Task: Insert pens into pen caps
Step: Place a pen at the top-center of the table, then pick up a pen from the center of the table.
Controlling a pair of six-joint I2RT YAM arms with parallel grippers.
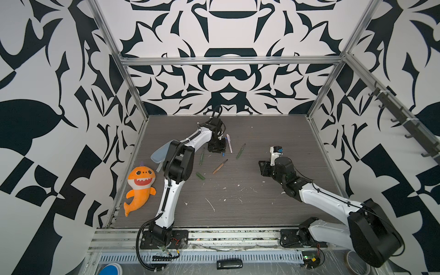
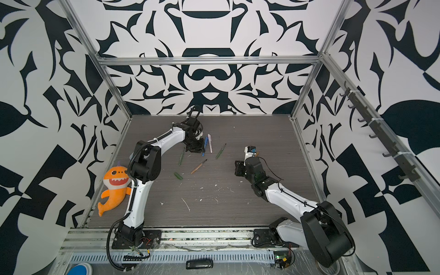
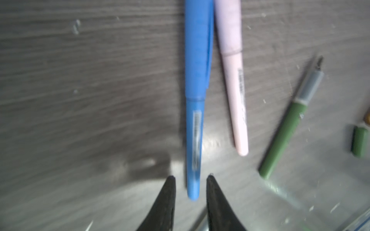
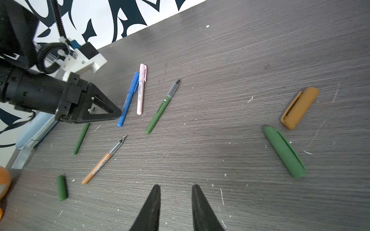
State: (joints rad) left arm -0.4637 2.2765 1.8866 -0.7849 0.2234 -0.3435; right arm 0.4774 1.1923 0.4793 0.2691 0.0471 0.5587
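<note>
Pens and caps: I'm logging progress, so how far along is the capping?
Done: the blue pen and pink pen lie capped, side by side. In hand: nothing; the left gripper stands open around the blue pen's end, the right gripper open and empty. Left: one green pen, a second green pen, the orange-brown pen, their caps loose.

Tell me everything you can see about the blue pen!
The blue pen looks like smooth plastic, with its matching cap and clip on and a small label on the barrel. It lies flat on the grey table, close beside the pink pen. Its back end sits between the left gripper's parted fingertips, which do not pinch it.
</note>
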